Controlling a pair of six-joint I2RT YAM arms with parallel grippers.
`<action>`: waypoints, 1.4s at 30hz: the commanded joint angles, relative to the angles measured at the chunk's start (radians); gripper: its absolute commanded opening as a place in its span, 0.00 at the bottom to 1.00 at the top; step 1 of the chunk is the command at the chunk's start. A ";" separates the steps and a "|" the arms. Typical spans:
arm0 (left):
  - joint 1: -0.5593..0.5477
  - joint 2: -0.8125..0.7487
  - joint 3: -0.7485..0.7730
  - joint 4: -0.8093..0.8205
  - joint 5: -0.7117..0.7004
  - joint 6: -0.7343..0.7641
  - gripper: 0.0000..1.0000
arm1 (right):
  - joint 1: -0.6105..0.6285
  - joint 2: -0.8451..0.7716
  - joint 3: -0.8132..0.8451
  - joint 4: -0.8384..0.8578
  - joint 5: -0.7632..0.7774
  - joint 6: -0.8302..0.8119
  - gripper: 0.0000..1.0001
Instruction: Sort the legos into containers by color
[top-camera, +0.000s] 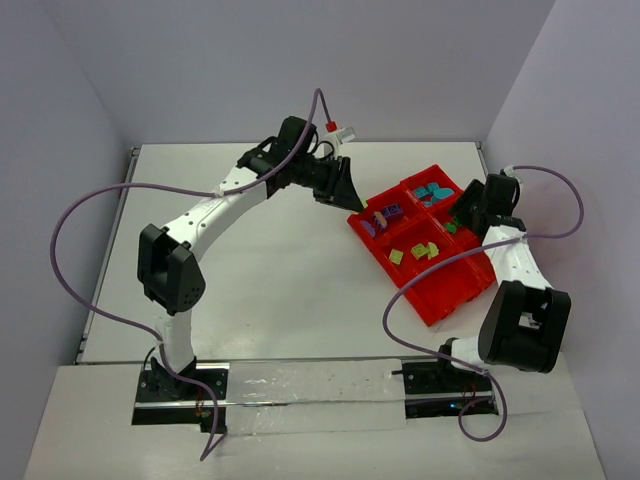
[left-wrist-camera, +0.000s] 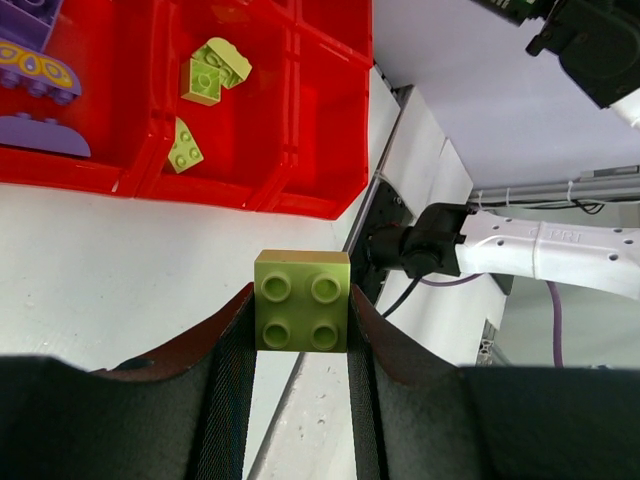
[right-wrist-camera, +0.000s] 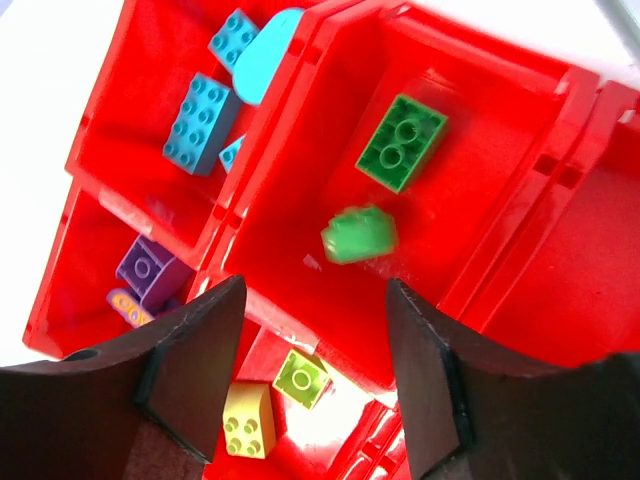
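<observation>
My left gripper (top-camera: 347, 195) hovers by the left corner of the red tray (top-camera: 452, 287). In the left wrist view it (left-wrist-camera: 300, 297) is shut on a yellow-green 2x2 brick (left-wrist-camera: 302, 318), short of the tray (left-wrist-camera: 320, 150), whose near compartment holds yellow-green bricks (left-wrist-camera: 213, 70); purple bricks (left-wrist-camera: 38, 135) lie further left. My right gripper (top-camera: 462, 212) is over the tray's far side. In the right wrist view it (right-wrist-camera: 315, 290) is open and empty above a blurred green brick (right-wrist-camera: 360, 235) and a green flat brick (right-wrist-camera: 402, 142). Teal bricks (right-wrist-camera: 203, 122) fill the adjoining compartment.
Below the right jaws lie a yellow-green brick (right-wrist-camera: 302, 378) and a pale yellow brick (right-wrist-camera: 248, 420); a purple brick (right-wrist-camera: 150, 268) sits to their left. The tray lies slanted on the white table (top-camera: 280, 270) at the right. Purple cables loop off both arms.
</observation>
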 joint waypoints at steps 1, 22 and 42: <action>-0.029 0.014 0.057 -0.037 -0.023 0.031 0.00 | -0.005 -0.011 0.029 0.056 0.071 0.005 0.66; -0.189 0.371 0.420 -0.029 -0.200 0.042 0.00 | -0.001 -0.346 0.034 -0.044 -0.033 -0.020 0.67; -0.268 0.485 0.487 0.081 -0.305 -0.015 0.88 | 0.022 -0.581 -0.042 -0.127 0.015 -0.019 0.68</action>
